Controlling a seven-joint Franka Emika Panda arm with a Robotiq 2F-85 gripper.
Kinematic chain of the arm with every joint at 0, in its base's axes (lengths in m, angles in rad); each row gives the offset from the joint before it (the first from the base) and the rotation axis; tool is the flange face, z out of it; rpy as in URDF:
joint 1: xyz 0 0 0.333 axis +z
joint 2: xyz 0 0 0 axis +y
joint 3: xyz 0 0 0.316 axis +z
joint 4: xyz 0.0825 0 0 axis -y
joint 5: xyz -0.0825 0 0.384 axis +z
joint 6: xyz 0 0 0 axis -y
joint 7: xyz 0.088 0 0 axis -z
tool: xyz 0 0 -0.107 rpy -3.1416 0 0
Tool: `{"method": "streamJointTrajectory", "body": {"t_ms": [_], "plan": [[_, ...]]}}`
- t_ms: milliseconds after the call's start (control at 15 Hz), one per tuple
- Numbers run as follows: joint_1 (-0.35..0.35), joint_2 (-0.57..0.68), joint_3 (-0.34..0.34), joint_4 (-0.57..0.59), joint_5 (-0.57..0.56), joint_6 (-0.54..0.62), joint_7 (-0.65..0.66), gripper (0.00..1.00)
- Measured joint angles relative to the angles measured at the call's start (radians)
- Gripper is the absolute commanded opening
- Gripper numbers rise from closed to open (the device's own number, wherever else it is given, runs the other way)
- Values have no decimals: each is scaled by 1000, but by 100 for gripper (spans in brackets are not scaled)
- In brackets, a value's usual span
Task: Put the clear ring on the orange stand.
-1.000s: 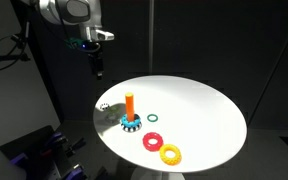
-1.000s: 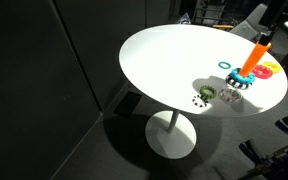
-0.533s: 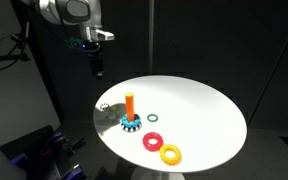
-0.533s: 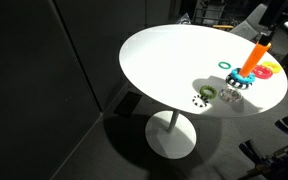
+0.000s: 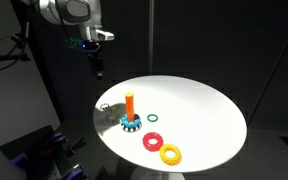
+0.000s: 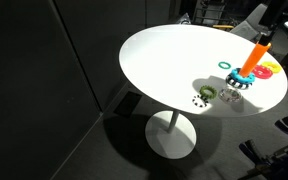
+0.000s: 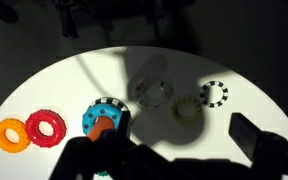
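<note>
- Orange stand [image 5: 130, 108] stood upright on the white bench [image 5: 204, 110], on its black-and-white base, and its peg had a blue ring threaded on it.
- The clear ring [image 7: 151, 91] lay flat on the bench in the wrist view. It sat just beside the stand's base, between that base and a pale greenish ring [image 7: 187, 107]. Whether it touched the base could not be told. In an exterior view it showed only as a faint grey glint [image 6: 230, 91].
- The gripper [image 5: 96, 68] hung high above the bench, roughly over the ring and the stand.
- In the wrist view its fingers [image 7: 269, 150] showed as dark shapes spread apart with nothing between them, so they looked released and empty.
- A red ring [image 5: 153, 141], a yellow ring [image 5: 170, 154], a thin green ring [image 5: 154, 117] and a black-and-white ring [image 7: 215, 93] lay elsewhere on the bench. None of them was on the peg.
- By my judgement, no part of the task was done. The descent to the clear ring, the grasp, the lift over the peg and the drop onto it were all left to do.
</note>
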Motion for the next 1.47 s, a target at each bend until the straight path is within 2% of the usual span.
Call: {"method": "streamJointTrajectory", "body": {"t_ms": [467,867,1067,1467], "plan": [[0,4,0,-1,0,1,0,100],[-4,37,-13,-6,1,56,0,100],[-6,71,-27,-12,3,108,-1,100],[-6,127,-46,-79,11,282,-8,100]]}}
